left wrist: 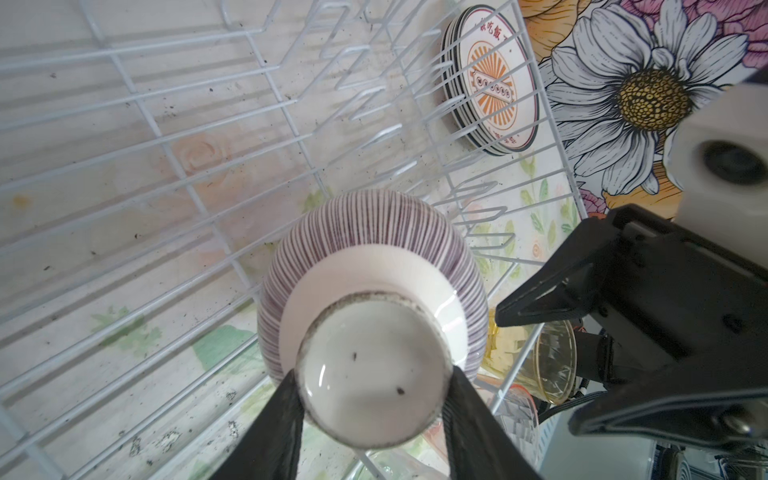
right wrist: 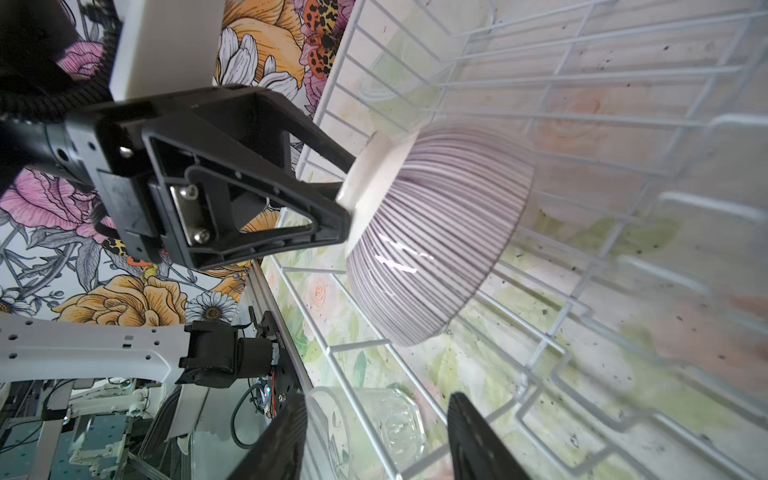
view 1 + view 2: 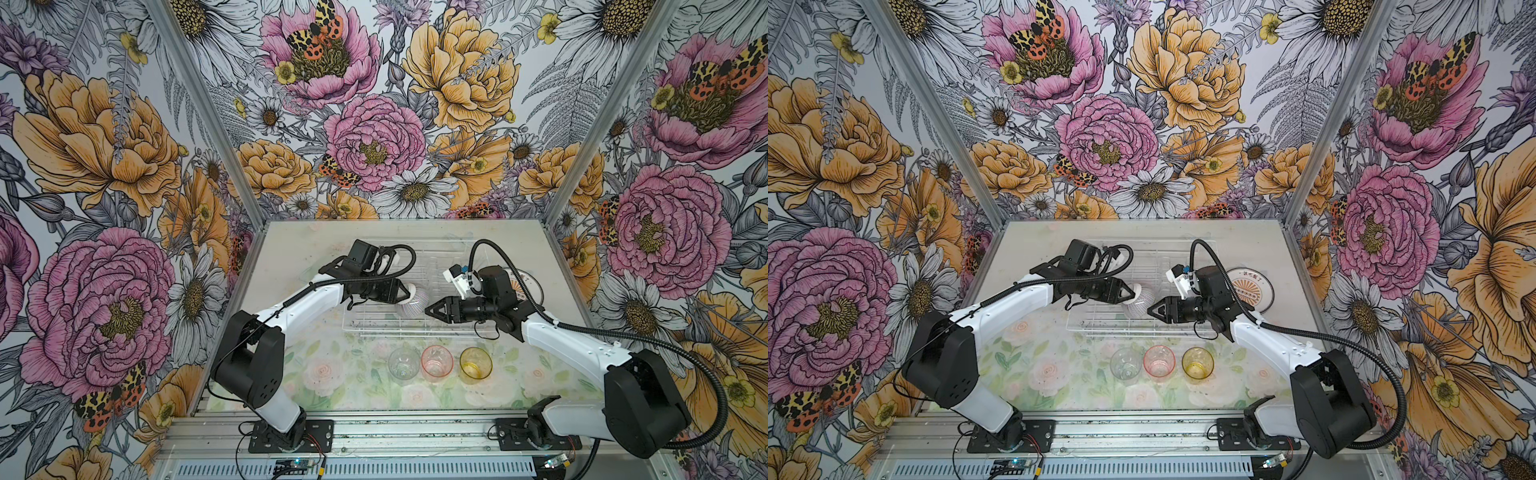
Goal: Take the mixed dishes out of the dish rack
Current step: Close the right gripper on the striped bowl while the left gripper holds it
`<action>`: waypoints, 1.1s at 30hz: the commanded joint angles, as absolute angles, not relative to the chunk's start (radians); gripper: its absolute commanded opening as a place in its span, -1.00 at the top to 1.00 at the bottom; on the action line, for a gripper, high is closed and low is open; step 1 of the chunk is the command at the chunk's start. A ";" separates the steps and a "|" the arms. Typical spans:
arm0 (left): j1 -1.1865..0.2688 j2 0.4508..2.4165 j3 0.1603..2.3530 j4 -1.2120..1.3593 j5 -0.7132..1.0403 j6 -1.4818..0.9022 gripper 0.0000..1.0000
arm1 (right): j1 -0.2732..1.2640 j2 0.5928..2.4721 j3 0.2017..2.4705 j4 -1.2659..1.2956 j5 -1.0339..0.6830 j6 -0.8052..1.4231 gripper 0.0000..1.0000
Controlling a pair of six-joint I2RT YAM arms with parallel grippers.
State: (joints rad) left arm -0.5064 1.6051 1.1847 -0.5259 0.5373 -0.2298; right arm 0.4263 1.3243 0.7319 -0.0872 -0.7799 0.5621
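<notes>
My left gripper point(image 3: 409, 291) point(image 1: 372, 376) is shut on the white foot of the small purple-striped bowl point(image 3: 412, 305) point(image 1: 374, 257) point(image 2: 436, 232). The bowl is held on its side, just above the floor of the white wire dish rack point(image 3: 395, 330) point(image 1: 166, 137) point(image 2: 582, 75). My right gripper point(image 3: 428, 311) point(image 2: 377, 401) stands open with nothing between its fingers, pointing at the bowl's open side from close by. A stack of white dark-rimmed plates point(image 3: 1252, 291) point(image 1: 490, 83), sunburst one on top, lies on the table right of the rack.
Clear point(image 3: 404, 362), pink point(image 3: 436, 360) and amber point(image 3: 476, 362) tumblers stand in a row on the table in front of the rack. Upright prongs point(image 1: 365, 83) line the rack behind the bowl. Flowered walls close in the back and both sides.
</notes>
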 commanded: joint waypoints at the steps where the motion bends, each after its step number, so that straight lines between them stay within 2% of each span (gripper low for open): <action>1: -0.498 1.566 1.180 -0.416 0.636 -0.259 0.19 | 0.431 1.352 0.696 0.072 -0.826 0.634 -0.12; 12: -0.475 1.552 1.122 -0.281 0.741 -0.329 0.20 | 0.430 1.394 0.584 0.566 -0.861 0.866 -0.05; 22: -0.467 1.553 1.074 -0.136 0.813 -0.411 0.21 | 0.430 1.438 0.567 0.778 -0.855 0.959 0.07; 29: -0.471 1.553 1.062 -0.078 0.847 -0.447 0.21 | 0.420 1.560 0.547 1.167 -0.868 1.166 0.41; 31: -0.471 1.552 1.060 -0.074 0.851 -0.450 0.21 | 0.419 1.599 0.550 1.247 -0.864 1.214 0.61; 33: -0.471 1.549 1.056 -0.072 0.853 -0.452 0.21 | 0.418 1.624 0.558 1.272 -0.861 1.232 0.91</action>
State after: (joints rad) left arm -0.4713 1.5894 1.0634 -0.1535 0.7986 -0.4442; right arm 0.4217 1.5990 0.5507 1.0985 -0.8532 1.1542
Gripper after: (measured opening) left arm 0.497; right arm 0.093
